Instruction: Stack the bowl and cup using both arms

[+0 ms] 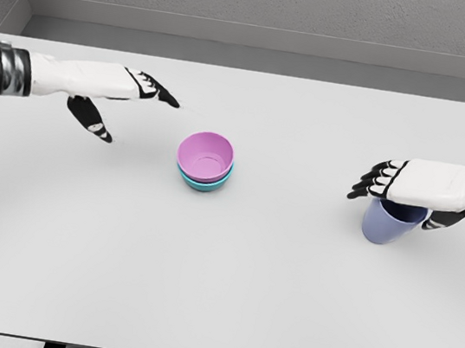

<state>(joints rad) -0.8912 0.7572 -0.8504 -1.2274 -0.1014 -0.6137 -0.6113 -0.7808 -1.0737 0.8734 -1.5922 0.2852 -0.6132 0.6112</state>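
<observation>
1. A pink bowl sits nested inside a teal bowl near the middle of the white table, a little left of centre. Only the teal bowl's rim and lower edge show beneath the pink one. Both stand upright with their openings up.

2. A lavender cup stands at the right side of the table, well apart from the bowls. It is upright or slightly tilted; its rim is partly covered from above.

3. The right hand lies over the top of the cup, palm down, with the arm coming in horizontally from the right edge. Its dark-tipped fingers curl down past the cup's left side, and the thumb shows at the cup's right side. The hand appears to be still open over the cup, not yet grasping it.

4. The left hand is stretched out above the table's upper left, its arm entering level from the left edge. The fingers point right toward the bowls and are extended, the thumb hanging down and apart from them. The hand is released and holds nothing, well short of the bowls.

5. Behind the table's far edge runs a grey wall.
</observation>
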